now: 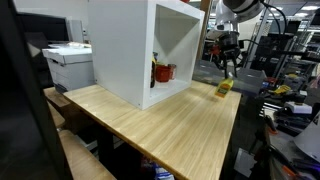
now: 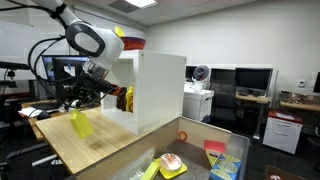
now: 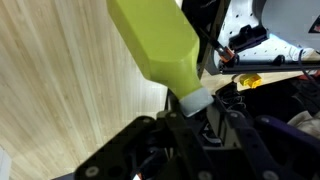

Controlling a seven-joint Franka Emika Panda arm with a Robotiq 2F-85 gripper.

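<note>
Right up close, the gripper (image 3: 196, 108) pinches the grey cap of a yellow-green bottle (image 3: 155, 45). The arm (image 2: 95, 45) bends over and reaches down beside the white box (image 1: 140, 50). The bottle hangs tilted, low over the wooden table (image 1: 170, 125), near its edge.

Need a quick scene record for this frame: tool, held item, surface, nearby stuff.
tool: tool shut on the yellow-green bottle, gripping its pale cap end
bottle pose: tilted in an exterior view, near the table's corner; cannot tell if it touches the surface
surface: light wood table
nearby: white box, open-fronted, standing on the table, apart from the bottle
inside box: red item; the rest is too small to tell
</note>
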